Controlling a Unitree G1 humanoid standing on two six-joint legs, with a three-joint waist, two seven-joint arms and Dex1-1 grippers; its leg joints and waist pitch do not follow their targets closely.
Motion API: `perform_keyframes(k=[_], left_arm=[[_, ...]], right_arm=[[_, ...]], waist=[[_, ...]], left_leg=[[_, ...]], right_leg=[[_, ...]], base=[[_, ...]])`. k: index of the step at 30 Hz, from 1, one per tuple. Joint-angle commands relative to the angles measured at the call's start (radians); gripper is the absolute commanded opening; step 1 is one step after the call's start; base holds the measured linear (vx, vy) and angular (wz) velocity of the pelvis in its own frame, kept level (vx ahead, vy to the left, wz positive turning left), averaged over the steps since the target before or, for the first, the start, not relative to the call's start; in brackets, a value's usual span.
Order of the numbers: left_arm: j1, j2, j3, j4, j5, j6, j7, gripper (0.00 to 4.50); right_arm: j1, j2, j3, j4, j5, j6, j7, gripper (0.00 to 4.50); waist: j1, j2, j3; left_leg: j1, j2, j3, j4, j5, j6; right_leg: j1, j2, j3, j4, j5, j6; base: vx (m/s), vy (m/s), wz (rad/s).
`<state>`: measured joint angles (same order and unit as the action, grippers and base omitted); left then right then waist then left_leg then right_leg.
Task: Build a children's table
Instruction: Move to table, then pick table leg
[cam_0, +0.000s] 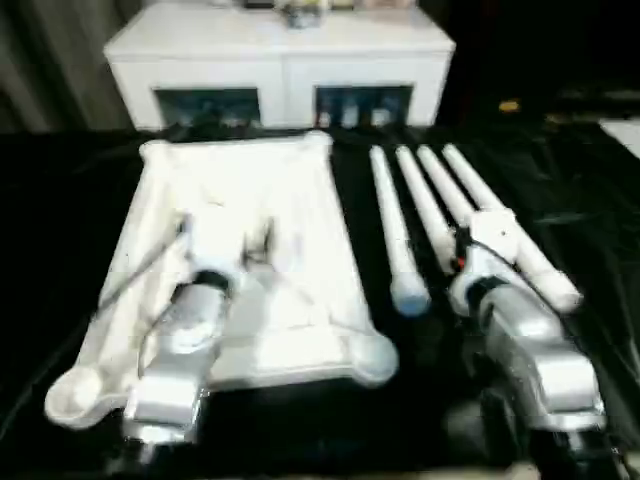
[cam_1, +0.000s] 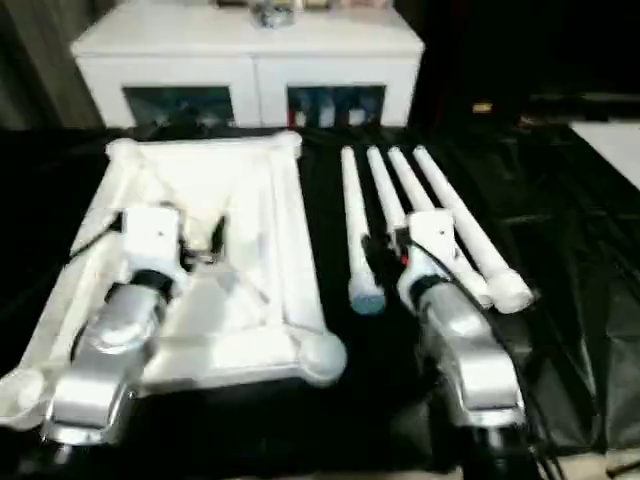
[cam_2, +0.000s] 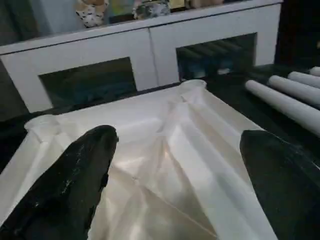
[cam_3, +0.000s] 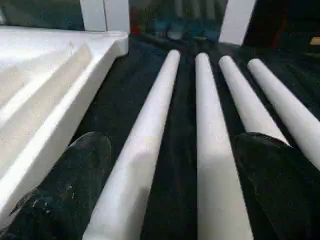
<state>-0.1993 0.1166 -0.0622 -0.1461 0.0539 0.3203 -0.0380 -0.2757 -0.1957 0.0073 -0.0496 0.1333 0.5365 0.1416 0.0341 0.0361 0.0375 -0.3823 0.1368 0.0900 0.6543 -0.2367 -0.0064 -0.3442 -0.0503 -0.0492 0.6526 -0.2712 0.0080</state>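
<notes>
My left gripper (cam_2: 170, 185) hangs spread wide, empty, over the upturned top (cam_0: 250, 250); my right gripper (cam_3: 170, 190) (equally wide, holding nothing) hovers above the four legs (cam_0: 430, 215) at three o'clock.

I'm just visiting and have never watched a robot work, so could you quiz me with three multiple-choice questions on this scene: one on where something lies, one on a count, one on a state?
1. Where do the legs lie?
A. On the cabinet
B. Beside the table top, on the robot's right
C. Plugged into the sockets

2. How many legs are there?
A. Two
B. Three
C. Four

3. How are the right gripper's fingers?
A. Spread open, holding nothing
B. Shut on a leg
C. Shut on the top

Answers: B, they lie side by side next to the table top; C, four tubes show; A, both fingers stand apart above the legs.
</notes>
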Motion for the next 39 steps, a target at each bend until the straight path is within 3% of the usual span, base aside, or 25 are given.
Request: perform_keyframes(k=[1, 2, 3, 5, 6, 7, 8, 9, 10, 11, 12, 13, 14, 15, 17, 18, 20, 21, 24, 26, 29, 33, 36, 37, 39], left_arm=[[0.002, 0.017, 0.011, -0.007, -0.011, 0.007, -0.025, 4.43], [0.005, 0.023, 0.002, -0.010, -0.012, 0.007, -0.041, 4.43], [0.009, 0.032, -0.009, -0.014, -0.014, 0.006, -0.063, 4.43], [0.013, 0.042, -0.020, -0.023, -0.020, 0.001, -0.093, 4.43], [0.011, 0.052, -0.029, -0.030, -0.032, 0.002, -0.121, 4.43], [0.007, 0.062, -0.037, -0.032, -0.038, 0.002, -0.143, 4.43], [0.002, 0.072, -0.043, -0.035, -0.046, 0.011, -0.165, 4.43], [-0.001, 0.078, -0.047, -0.037, -0.051, 0.018, -0.178, 4.43], [-0.010, 0.090, -0.053, -0.040, -0.059, 0.023, -0.204, 4.43], [-0.010, 0.091, -0.053, -0.040, -0.060, 0.023, -0.204, 4.43], [-0.023, 0.107, -0.061, -0.043, -0.064, 0.030, -0.233, 4.43], [-0.039, 0.136, -0.075, -0.049, -0.064, 0.035, -0.277, 4.43], [-0.046, 0.147, -0.079, -0.053, -0.072, 0.041, -0.300, 4.43], [-0.049, 0.153, -0.081, -0.058, -0.079, 0.047, -0.317, 4.43], [-0.056, 0.175, -0.088, -0.082, -0.098, 0.069, -0.360, 4.43], [-0.059, 0.196, -0.098, -0.103, -0.114, 0.087, -0.397, 4.43], [-0.063, 0.227, -0.115, -0.136, -0.137, 0.116, -0.449, 4.43], [-0.064, 0.245, -0.126, -0.155, -0.149, 0.133, -0.480, 4.43], [-0.058, 0.347, -0.176, -0.250, -0.188, 0.201, -0.611, 4.43], [-0.058, 0.360, -0.183, -0.270, -0.194, 0.218, -0.630, 4.43], [-0.060, 0.354, -0.182, -0.295, -0.212, 0.245, -0.631, 4.50], [-0.074, 0.352, -0.181, -0.313, -0.225, 0.271, -0.623, 4.50], [-0.081, 0.352, -0.181, -0.318, -0.225, 0.283, -0.624, 4.50], [-0.081, 0.352, -0.181, -0.321, -0.226, 0.287, -0.626, 4.50], [-0.082, 0.350, -0.181, -0.322, -0.227, 0.289, -0.628, 4.50]], right_arm=[[-0.040, 0.019, 0.027, 0.023, 0.025, 0.056, 0.027, 4.46], [-0.059, 0.020, 0.026, 0.044, 0.033, 0.074, 0.032, 4.46], [-0.082, 0.012, 0.034, 0.073, 0.023, 0.094, 0.034, 4.46], [-0.119, 0.003, 0.041, 0.123, 0.004, 0.106, 0.033, 4.46], [-0.165, 0.000, 0.035, 0.186, -0.009, 0.119, 0.024, 4.46], [-0.203, -0.002, 0.032, 0.236, -0.018, 0.119, 0.022, 4.46], [-0.246, -0.003, 0.027, 0.291, -0.026, 0.116, 0.022, 4.46], [-0.273, -0.004, 0.025, 0.325, -0.032, 0.114, 0.022, 4.46], [-0.326, 0.005, 0.007, 0.394, -0.026, 0.101, 0.015, 4.46], [-0.327, 0.006, 0.006, 0.396, -0.026, 0.100, 0.014, 4.46], [-0.386, 0.002, 0.012, 0.483, -0.035, 0.088, 0.018, 4.46], [-0.474, -0.017, 0.051, 0.625, -0.074, 0.057, 0.022, 4.46], [-0.508, -0.021, 0.054, 0.683, -0.079, 0.047, 0.024, 4.46], [-0.530, -0.023, 0.055, 0.721, -0.079, 0.044, 0.029, 4.46], [-0.573, -0.021, 0.039, 0.794, -0.059, 0.059, 0.054, 4.46], [-0.603, -0.024, 0.038, 0.847, -0.066, 0.074, 0.060, 4.46], [-0.639, -0.030, 0.042, 0.911, -0.078, 0.097, 0.070, 4.46], [-0.655, -0.034, 0.046, 0.940, -0.086, 0.108, 0.081, 4.46], [-0.711, -0.040, 0.062, 1.079, -0.098, 0.162, 0.146, 4.46], [-0.727, -0.037, 0.050, 1.128, -0.094, 0.155, 0.155, 4.46], [-0.731, -0.031, 0.034, 1.178, -0.084, 0.152, 0.162, 4.09], [-0.740, -0.029, 0.019, 1.219, -0.081, 0.149, 0.173, 3.81], [-0.750, -0.030, 0.011, 1.244, -0.077, 0.144, 0.183, 3.64], [-0.753, -0.031, 0.012, 1.251, -0.080, 0.143, 0.187, 3.49], [-0.755, -0.033, 0.014, 1.257, -0.084, 0.142, 0.191, 3.36]], waist=[[0.000, 0.008, -0.057], [-0.005, 0.007, -0.070], [0.003, 0.009, -0.075], [0.007, 0.001, -0.073], [0.016, -0.006, -0.068], [0.017, -0.004, -0.065], [0.017, -0.005, -0.056], [0.014, -0.004, -0.053], [0.013, -0.007, -0.046], [0.013, -0.007, -0.046], [0.011, -0.014, -0.039], [0.007, -0.014, -0.039], [0.004, -0.021, -0.039], [0.007, -0.019, -0.038], [0.007, -0.023, -0.038], [0.006, -0.026, -0.043], [0.008, -0.023, -0.047], [0.008, -0.030, -0.051], [0.010, -0.030, -0.062], [0.014, -0.036, -0.064], [0.016, -0.034, -0.057], [0.021, -0.034, -0.051], [0.022, -0.033, -0.048], [0.023, -0.028, -0.048], [0.021, -0.030, -0.048]], left_leg=[[0.004, 0.074, -0.020, -0.079, 0.208, 0.096], [0.030, 0.088, -0.032, -0.065, 0.299, 0.101], [0.027, 0.080, -0.030, -0.055, 0.437, 0.095], [0.024, 0.071, -0.020, -0.054, 0.445, 0.071], [0.015, 0.067, -0.005, -0.067, 0.307, 0.029], [0.013, 0.067, -0.003, -0.073, 0.246, 0.014], [0.013, 0.069, 0.003, -0.085, 0.098, -0.021], [0.011, 0.069, 0.004, -0.093, 0.026, -0.039], [0.020, 0.074, 0.015, -0.105, -0.128, -0.081], [0.020, 0.074, 0.015, -0.105, -0.128, -0.081], [0.023, 0.074, 0.024, -0.114, -0.234, -0.099], [0.025, 0.071, 0.025, -0.115, -0.269, -0.107], [0.025, 0.070, 0.030, -0.117, -0.290, -0.109], [0.031, 0.072, 0.036, -0.117, -0.292, -0.109], [0.026, 0.076, 0.039, -0.118, -0.263, -0.101], [0.015, 0.078, 0.041, -0.117, -0.202, -0.087], [0.015, 0.078, 0.047, -0.114, -0.146, -0.076], [0.012, 0.078, 0.050, -0.111, -0.099, -0.065], [0.009, 0.074, 0.059, -0.099, 0.021, -0.022], [0.006, 0.076, 0.063, -0.093, 0.081, 0.012], [0.006, 0.082, 0.068, -0.095, 0.045, 0.023], [0.012, 0.086, 0.070, -0.102, -0.033, -0.010], [0.014, 0.088, 0.074, -0.108, -0.102, -0.055], [0.016, 0.088, 0.074, -0.109, -0.112, -0.067], [0.014, 0.088, 0.074, -0.110, -0.116, -0.074]], right_leg=[[0.037, -0.058, 0.028, -0.051, 0.186, -0.221], [0.016, -0.060, 0.031, -0.035, 0.286, -0.219], [0.014, -0.065, 0.034, -0.032, 0.393, -0.222], [0.013, -0.069, 0.038, -0.034, 0.412, -0.226], [0.018, -0.077, 0.040, -0.045, 0.345, -0.240], [0.018, -0.079, 0.041, -0.047, 0.308, -0.247], [0.014, -0.083, 0.042, -0.054, 0.216, -0.257], [0.018, -0.085, 0.043, -0.058, 0.170, -0.259], [0.009, -0.088, 0.048, -0.070, 0.069, -0.250], [0.009, -0.088, 0.048, -0.070, 0.069, -0.250], [0.003, -0.093, 0.052, -0.081, -0.049, -0.230], [-0.001, -0.094, 0.050, -0.083, -0.105, -0.231], [-0.001, -0.097, 0.050, -0.091, -0.174, -0.218], [-0.009, -0.101, 0.054, -0.098, -0.197, -0.208], [-0.006, -0.102, 0.055, -0.096, -0.167, -0.207], [0.001, -0.100, 0.051, -0.083, -0.107, -0.216], [0.000, -0.096, 0.048, -0.079, -0.026, -0.232], [0.004, -0.095, 0.046, -0.069, 0.040, -0.247], [0.005, -0.088, 0.042, -0.054, 0.191, -0.278], [0.004, -0.090, 0.043, -0.048, 0.260, -0.298], [0.001, -0.092, 0.044, -0.052, 0.221, -0.313], [-0.002, -0.091, 0.045, -0.060, 0.119, -0.304], [-0.006, -0.091, 0.046, -0.066, 0.033, -0.280], [-0.008, -0.091, 0.045, -0.067, 0.021, -0.271], [-0.007, -0.090, 0.045, -0.067, 0.021, -0.267]], base=[[0.080, 0.046, -0.04], [0.080, 0.046, -0.04], [0.055, 0.066, 0.01], [-0.003, 0.066, -0.01], [-0.026, 0.058, 0.00], [-0.051, 0.042, 0.00], [-0.051, 0.042, 0.00], [-0.070, 0.022, -0.01], [-0.077, 0.004, 0.02], [-0.077, 0.004, 0.02], [-0.070, -0.006, 0.05], [-0.070, -0.009, 0.01], [-0.070, -0.009, 0.01], [-0.064, -0.016, 0.02], [0.000, 0.000, 0.00], [0.000, 0.000, 0.00], [0.000, 0.000, 0.00], [0.000, 0.000, 0.00], [0.000, 0.000, 0.00], [0.000, 0.000, 0.00], [0.000, 0.000, 0.00], [0.000, 0.000, 0.00], [0.000, 0.000, 0.00], [0.000, 0.000, 0.00], [0.000, 0.000, 0.00]])
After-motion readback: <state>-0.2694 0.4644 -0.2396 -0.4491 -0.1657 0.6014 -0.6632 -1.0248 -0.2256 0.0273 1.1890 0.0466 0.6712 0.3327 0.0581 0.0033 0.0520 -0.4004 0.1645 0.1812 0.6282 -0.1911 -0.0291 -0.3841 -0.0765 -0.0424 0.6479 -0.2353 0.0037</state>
